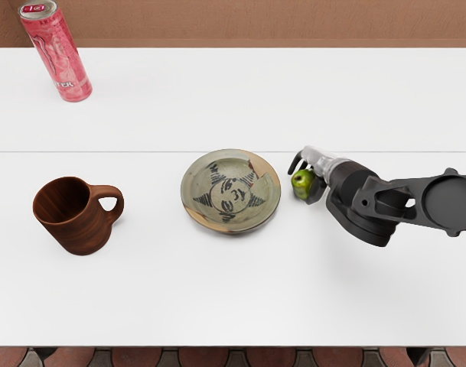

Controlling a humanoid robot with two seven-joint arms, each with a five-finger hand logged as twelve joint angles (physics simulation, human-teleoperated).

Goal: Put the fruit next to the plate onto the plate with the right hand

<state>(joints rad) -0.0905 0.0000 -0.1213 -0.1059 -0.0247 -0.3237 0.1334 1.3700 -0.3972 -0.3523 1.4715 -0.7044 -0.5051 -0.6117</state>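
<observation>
Gripping the apple (301, 183) looks like the step in hand: my right hand (318, 172) has its fingers still open round it, not yet clamped as far as I can judge. The apple sits low on the table (217, 290), just beside the plate (196, 170), off its right rim. Next I need a lift, a short carry left, then a gentle release. The plate holds nothing yet, and the mug (73, 215) looks empty.
</observation>
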